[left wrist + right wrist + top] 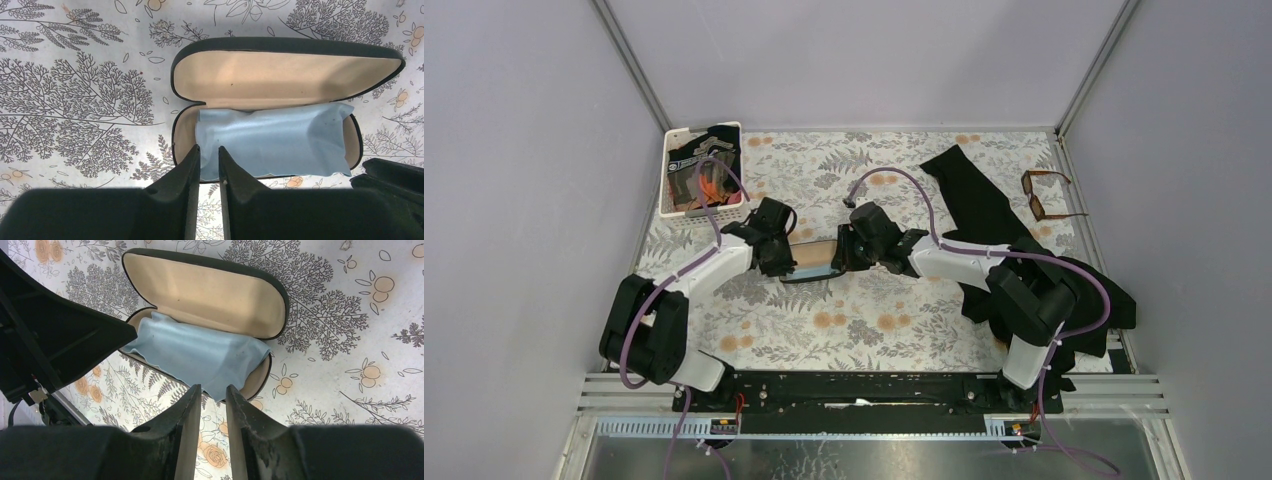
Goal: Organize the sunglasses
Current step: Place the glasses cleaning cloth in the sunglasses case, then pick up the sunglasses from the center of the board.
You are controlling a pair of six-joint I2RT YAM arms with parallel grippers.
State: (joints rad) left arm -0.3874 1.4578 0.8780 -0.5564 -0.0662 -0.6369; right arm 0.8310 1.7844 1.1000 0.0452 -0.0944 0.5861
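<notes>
Far over by the right wall, the small brown-framed sunglasses with dark lenses lie on the flowery table. Their arms point at that wall. My left gripper and right gripper each show a thin gap and hold nothing. Both are by the open black glasses case, near its light-blue cloth.

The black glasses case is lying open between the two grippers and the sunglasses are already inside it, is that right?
Not quite. The black glasses case does lie open between the left gripper and the right gripper, but it holds only a light-blue cloth. The top external view shows the sunglasses on the table at the far right, beside a black cloth.
</notes>
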